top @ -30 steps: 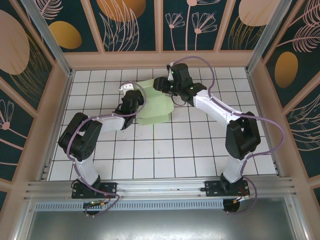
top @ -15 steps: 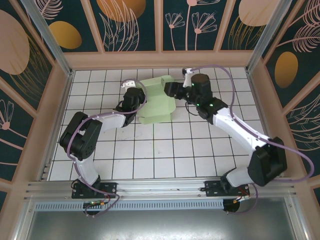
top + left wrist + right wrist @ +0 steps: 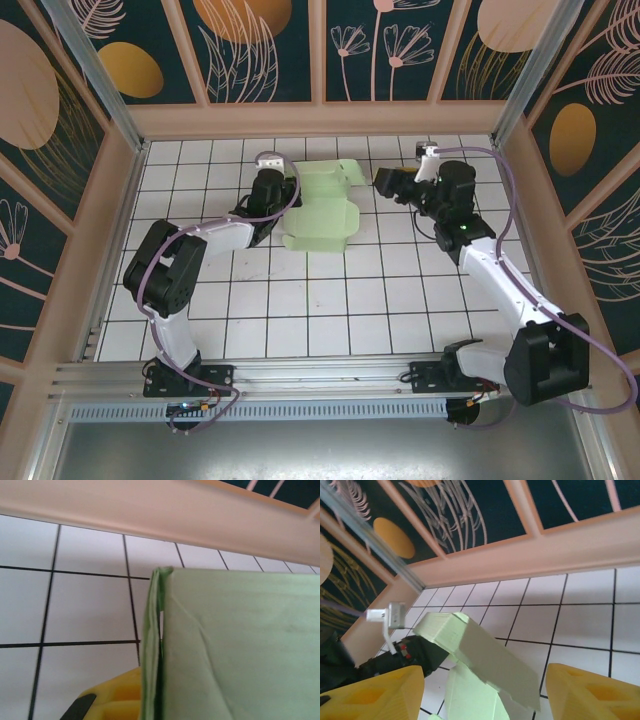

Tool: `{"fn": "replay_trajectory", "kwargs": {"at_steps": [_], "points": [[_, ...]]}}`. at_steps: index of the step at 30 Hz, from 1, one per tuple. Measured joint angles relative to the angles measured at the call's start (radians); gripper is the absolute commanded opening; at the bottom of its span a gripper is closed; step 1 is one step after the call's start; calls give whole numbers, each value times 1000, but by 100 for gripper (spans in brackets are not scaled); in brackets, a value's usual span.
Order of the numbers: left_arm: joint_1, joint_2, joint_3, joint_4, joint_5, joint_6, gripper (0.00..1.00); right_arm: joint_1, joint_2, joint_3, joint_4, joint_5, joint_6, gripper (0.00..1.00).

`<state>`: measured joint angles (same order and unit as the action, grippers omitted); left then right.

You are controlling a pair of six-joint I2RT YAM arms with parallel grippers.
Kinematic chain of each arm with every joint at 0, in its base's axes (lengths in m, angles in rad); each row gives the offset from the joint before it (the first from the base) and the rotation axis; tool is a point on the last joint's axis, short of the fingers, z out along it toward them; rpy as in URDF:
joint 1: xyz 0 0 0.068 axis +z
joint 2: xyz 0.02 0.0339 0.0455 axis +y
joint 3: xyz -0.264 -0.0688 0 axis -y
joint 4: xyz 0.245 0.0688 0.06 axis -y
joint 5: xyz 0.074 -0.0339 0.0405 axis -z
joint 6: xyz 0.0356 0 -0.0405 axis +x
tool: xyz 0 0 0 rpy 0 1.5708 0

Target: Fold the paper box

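The pale mint-green paper box (image 3: 322, 208) lies partly folded on the white tiled floor, with one flap raised at its far side. My left gripper (image 3: 284, 196) is shut on the box's left edge. In the left wrist view the doubled card edge (image 3: 152, 645) runs up from the jaws beside one yellow finger (image 3: 112, 697). My right gripper (image 3: 386, 179) hangs open to the right of the box, apart from it. In the right wrist view the raised flap (image 3: 480, 652) stands ahead, between the two yellow fingertips (image 3: 375, 695), and nothing is held.
Wooden walls (image 3: 320, 120) close off the tiled floor at the back and on both sides. Bare tiles (image 3: 330, 300) stretch from the box to the near rail. The left arm's black wrist (image 3: 412, 652) sits to the left of the box.
My right gripper has let go of the box's far flap, opened and drawn back to the right. The left gripper has shifted slightly to the right with the box.
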<state>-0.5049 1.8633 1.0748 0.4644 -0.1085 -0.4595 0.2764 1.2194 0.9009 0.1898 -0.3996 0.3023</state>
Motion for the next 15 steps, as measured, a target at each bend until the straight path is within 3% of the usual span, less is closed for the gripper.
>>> {"fn": "replay_trajectory", "kwargs": {"at_steps": [7, 15], "points": [[0, 0, 0, 0, 116, 25, 0, -40, 14, -23, 55, -99, -34, 61], [0, 0, 0, 11, 241, 32, 0, -96, 19, -105, 126, -222, -43, 46]]}}
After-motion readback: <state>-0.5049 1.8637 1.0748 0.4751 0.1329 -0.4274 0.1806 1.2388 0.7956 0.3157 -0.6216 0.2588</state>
